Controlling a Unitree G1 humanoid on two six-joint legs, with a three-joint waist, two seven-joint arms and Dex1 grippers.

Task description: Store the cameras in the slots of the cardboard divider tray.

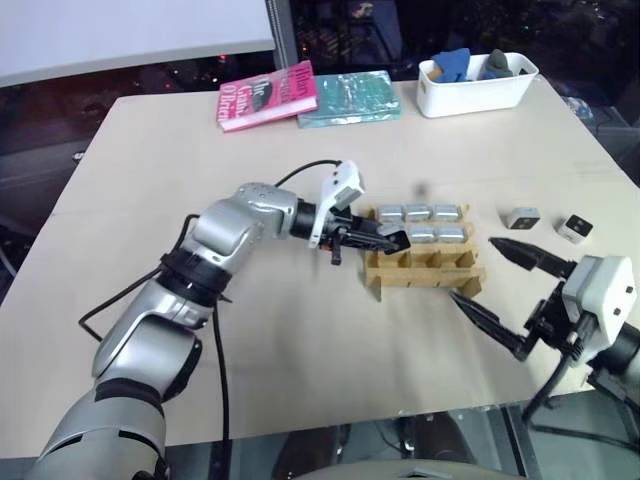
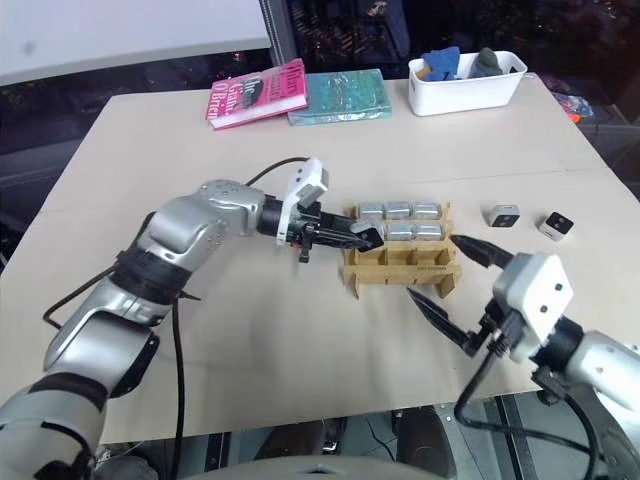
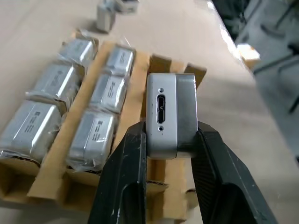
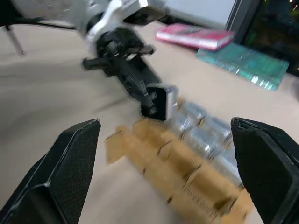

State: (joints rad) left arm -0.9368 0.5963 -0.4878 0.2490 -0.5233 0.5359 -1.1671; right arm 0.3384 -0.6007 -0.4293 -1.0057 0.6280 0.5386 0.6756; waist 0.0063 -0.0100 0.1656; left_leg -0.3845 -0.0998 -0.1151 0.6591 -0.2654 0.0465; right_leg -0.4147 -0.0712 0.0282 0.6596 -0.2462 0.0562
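Pinching camera [image 3: 169,114] in left gripper [image 3: 164,154] over cardboard divider tray [image 1: 425,268]; spreading right gripper [image 1: 495,275] empty. Needing lowering into empty front-row slot, then releasing.

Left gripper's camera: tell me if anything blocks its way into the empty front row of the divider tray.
Nothing visible does. The left gripper holds the camera above the cardboard divider tray, whose near row of slots is empty. The wrapped cameras fill the two far rows. The right gripper, open, hangs beside the tray's near corner.
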